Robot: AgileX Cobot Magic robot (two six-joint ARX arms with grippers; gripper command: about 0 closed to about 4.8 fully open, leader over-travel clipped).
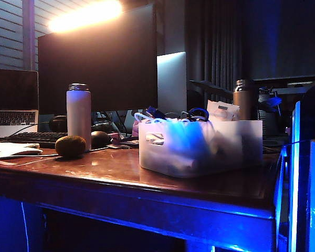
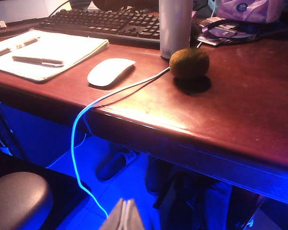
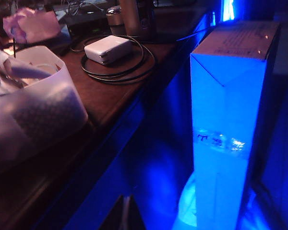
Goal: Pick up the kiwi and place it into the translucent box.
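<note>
Nothing is grasped yet: the kiwi (image 1: 70, 146) sits on the desk (image 1: 199, 184) just beside the white bottle (image 1: 79, 115), well apart from the translucent box (image 1: 199, 147). The left gripper (image 2: 125, 214) is higher than the desk top, pressed shut and empty; open it before you reach. The right gripper (image 3: 126, 214) is shut too. Use the left arm, approach from above, clear the white cable (image 2: 115, 93) and bottle, then squeeze the kiwi's short axis gently.

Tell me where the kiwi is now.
The kiwi sits on the table's left side in the exterior view, just before the white bottle, well left of the translucent box.
</note>
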